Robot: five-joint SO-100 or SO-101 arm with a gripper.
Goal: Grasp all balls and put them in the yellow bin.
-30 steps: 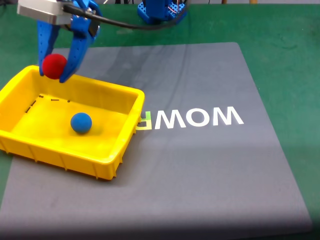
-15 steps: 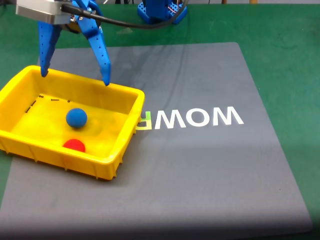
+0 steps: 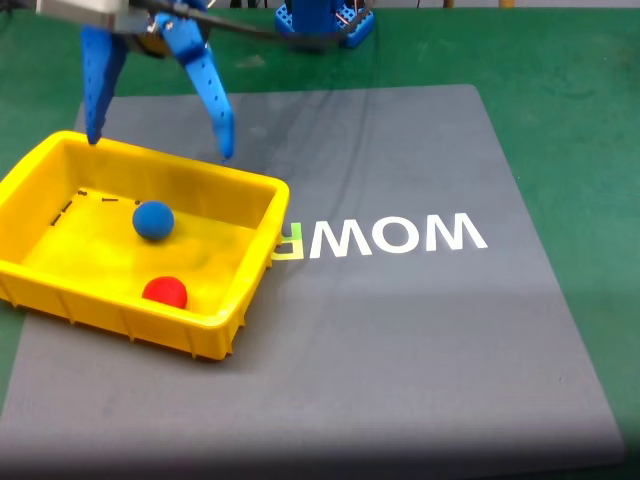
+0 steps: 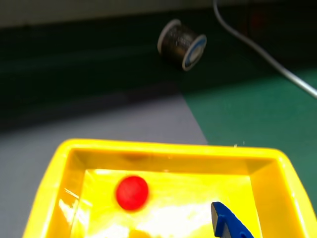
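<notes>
Fixed view: a green desk (image 3: 580,60) carries a grey mat (image 3: 420,340) printed with white letters, seen upside down, and one yellow-green letter partly hidden behind the bin. The yellow bin (image 3: 258,262) sits on the mat's left part, overlapping its left edge. Inside it lie the blue ball (image 3: 153,220), near the middle, and the red ball (image 3: 165,292), against the near wall; the two are apart. The blue claw (image 3: 160,148) hangs above the bin's far wall, its two fingers spread wide with nothing between them. The arm's blue base (image 3: 322,20) stands at the desk's far edge.

Wrist view: the red ball (image 4: 132,192) rests on the bin floor, and a blue fingertip (image 4: 229,223) enters from the bottom. Beyond the bin's rim (image 4: 168,147) lie the mat, the green desk, a dark spool (image 4: 181,44) on its side and a grey cable (image 4: 262,54).
</notes>
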